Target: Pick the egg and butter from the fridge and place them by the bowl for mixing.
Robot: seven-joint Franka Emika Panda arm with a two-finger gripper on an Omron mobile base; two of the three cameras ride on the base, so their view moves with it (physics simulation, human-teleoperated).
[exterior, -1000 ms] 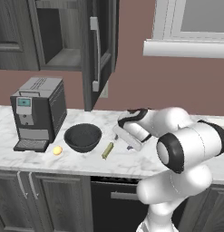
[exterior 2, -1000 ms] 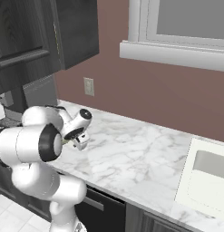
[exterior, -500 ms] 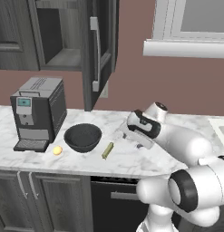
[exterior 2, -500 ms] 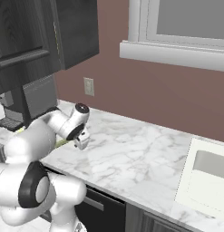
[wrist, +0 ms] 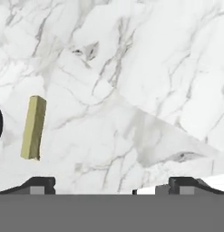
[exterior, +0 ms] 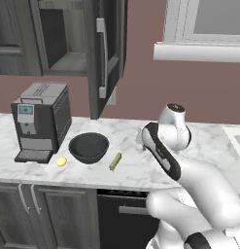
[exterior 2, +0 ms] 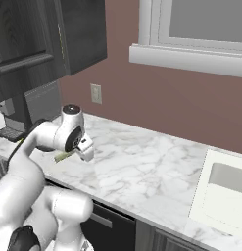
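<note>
Nearest the base: dark lower cabinets (exterior: 39, 214) and a black appliance front (exterior: 122, 216) under the marble tabletop (exterior: 136, 168). Rising from there, the white arm (exterior: 189, 180), bent over the tabletop, its wrist above bare marble to the right of the food.

In the hand view: pincer (wrist: 112, 183) spread wide, two dark tips far apart at the bottom, nothing between them, only veined marble beneath. Off to the left in that view, the butter (wrist: 33, 128), lying flat and apart from both tips.

Along the front part of the tabletop in the left base view: the egg (exterior: 61, 161) at left, resting on the marble just in front of the coffee machine (exterior: 41, 121) and just left of the bowl (exterior: 89, 147). The butter, again, an olive-yellow stick lying flat just right of the bowl, angled slightly, not touching it. Bowl upright between the two, contents not discernible.

In the right base view: butter partly hidden behind the hand, a sliver showing beside the wrist; a white sink (exterior 2: 225, 188) set into the tabletop at far right.

Farther back: brown-red wall with an outlet (exterior 2: 96, 93), a white-framed window (exterior: 204, 29) above, dark upper cabinets (exterior: 58, 39) with one door (exterior: 108, 53) hanging open.
</note>
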